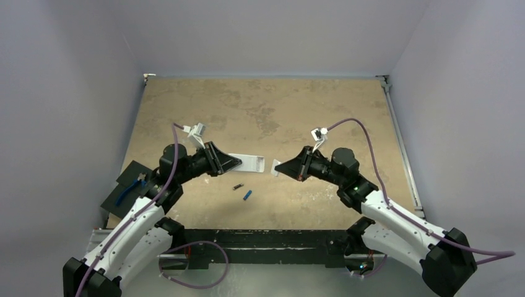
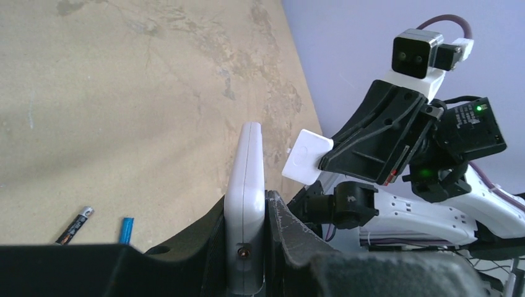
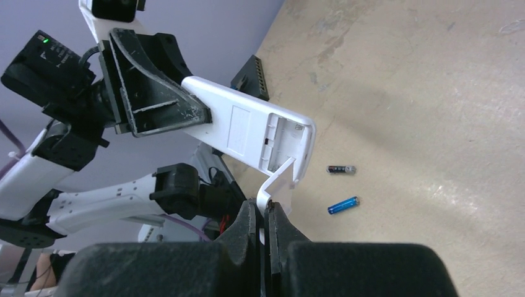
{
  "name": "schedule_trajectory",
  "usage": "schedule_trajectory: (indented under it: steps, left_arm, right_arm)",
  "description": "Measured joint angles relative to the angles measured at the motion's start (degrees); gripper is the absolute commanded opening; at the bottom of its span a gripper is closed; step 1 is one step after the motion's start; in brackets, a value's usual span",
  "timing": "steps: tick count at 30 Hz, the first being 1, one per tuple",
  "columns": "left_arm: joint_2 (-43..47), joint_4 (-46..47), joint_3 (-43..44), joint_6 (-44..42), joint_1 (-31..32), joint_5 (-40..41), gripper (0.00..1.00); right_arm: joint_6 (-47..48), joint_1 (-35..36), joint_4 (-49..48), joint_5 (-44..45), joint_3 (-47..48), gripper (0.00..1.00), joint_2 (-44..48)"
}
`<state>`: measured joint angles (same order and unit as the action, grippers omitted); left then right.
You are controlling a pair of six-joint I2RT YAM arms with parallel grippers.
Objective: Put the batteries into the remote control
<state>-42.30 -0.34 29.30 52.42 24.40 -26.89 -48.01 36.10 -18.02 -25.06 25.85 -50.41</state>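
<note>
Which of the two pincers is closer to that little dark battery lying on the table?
Left. The left pincer, gripping the white oblong remote control, sits just beyond the small dark cylindrical battery; the right pincer is farther off to its right.

Soft, even light fell from above, leaving the tan surface [image 1: 266,111] bright, with only faint shadows beneath the arms. The overhead view was slightly soft. In both wrist views the dark fingers [image 3: 244,238] nearest the lens were blurred and underexposed, while the white remote control [image 3: 247,127] stayed bright without glare.
</note>
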Motion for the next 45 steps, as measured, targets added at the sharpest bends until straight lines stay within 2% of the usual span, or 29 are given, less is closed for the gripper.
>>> schedule_trajectory:
  steps: [8,15,29,36,45]
  left_arm:
    - [0.17,-5.92,2.14,-4.04,0.0,2.99,0.0]
    - [0.24,-9.53,2.69,-6.43,-0.02,3.78,0.0]
    - [0.22,-12.68,3.26,-8.72,-0.02,3.69,0.0]
    - [0.2,-12.61,3.26,-8.63,-0.02,2.97,0.0]
    - [-0.11,-11.47,2.64,-8.48,-0.02,1.49,0.0]
  right_arm:
    - [3.85,-0.02,2.71,2.05,3.06,0.0,-3.69]
    - [6.62,-1.22,3.93,1.95,5.97,0.0,-11.69]
    - [9.03,-11.41,2.82,-4.9,9.51,0.0,-24.33]
    - [7.58,-16.13,-1.84,-8.85,9.51,0.0,-31.12]
    - [0.96,-19.15,-14.16,-13.2,9.49,0.0,-42.23]
